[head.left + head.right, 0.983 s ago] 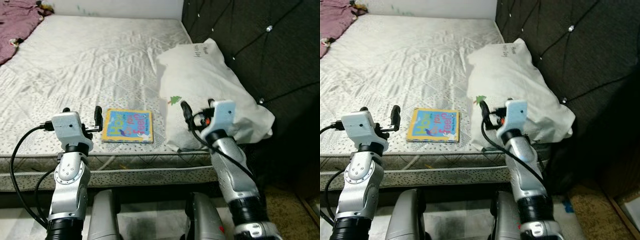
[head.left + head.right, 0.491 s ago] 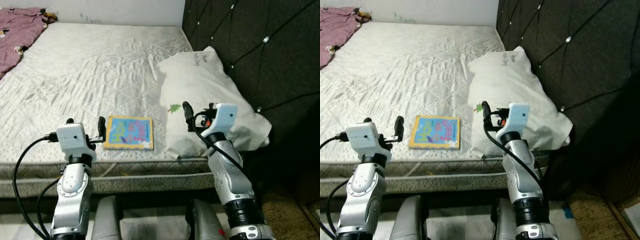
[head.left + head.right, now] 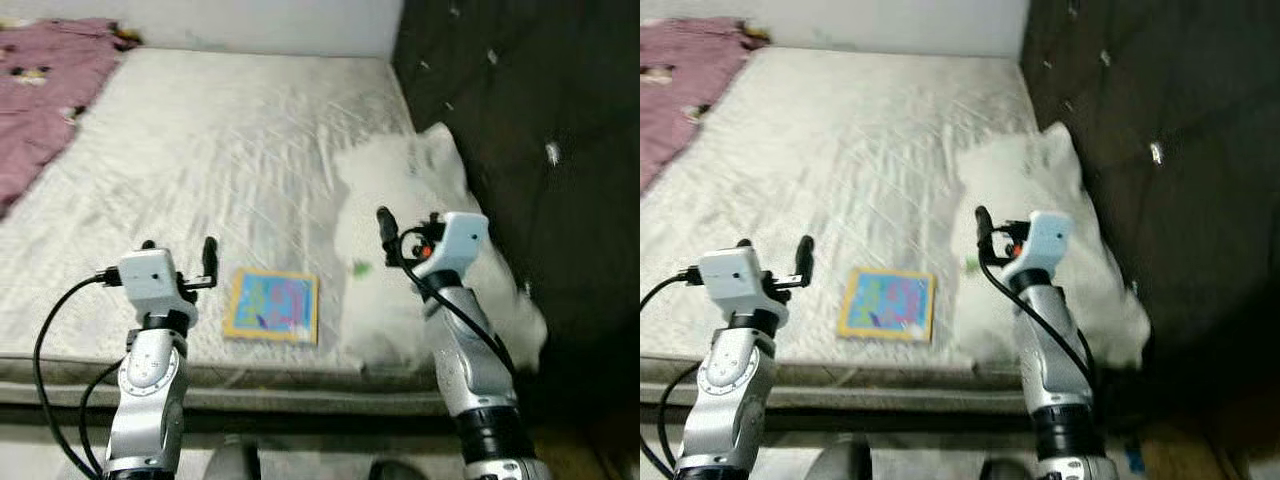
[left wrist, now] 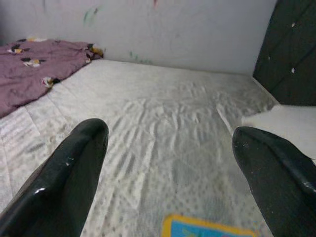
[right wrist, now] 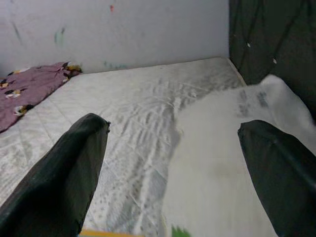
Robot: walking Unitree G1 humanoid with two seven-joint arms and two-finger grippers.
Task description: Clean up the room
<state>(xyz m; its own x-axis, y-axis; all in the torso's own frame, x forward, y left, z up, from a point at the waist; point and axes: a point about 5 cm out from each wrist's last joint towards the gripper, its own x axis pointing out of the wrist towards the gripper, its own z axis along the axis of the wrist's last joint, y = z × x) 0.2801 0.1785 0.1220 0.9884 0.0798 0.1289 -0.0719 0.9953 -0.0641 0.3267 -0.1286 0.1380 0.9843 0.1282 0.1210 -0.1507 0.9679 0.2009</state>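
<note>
The whole view has slid and blurred against the pictures of half a second and a second ago: the mattress (image 3: 230, 150) edge sits lower in frame, more of the purple blanket (image 3: 45, 95) shows at the far left corner, and the robot's legs have nearly dropped out of the bottom. That reads as the camera tilting or the robot shifting its stance, not as anything on the bed moving; the white pillow (image 3: 420, 240) lies against the dark tufted headboard (image 3: 540, 110) as before, and the children's picture book (image 3: 272, 307) lies flat near the near edge of the mattress, just beside the pillow's corner. For tidying the room, my judgement is that nothing has been picked up yet and the robot is settling its position before the bed, with the book the likeliest first target. The left gripper (image 4: 168, 163) hovers above the mattress edge with its fingers wide apart and empty, the book's top edge showing between them. The right gripper (image 5: 177, 163) hangs over the pillow's near corner, fingers likewise spread, holding and touching nothing.
</note>
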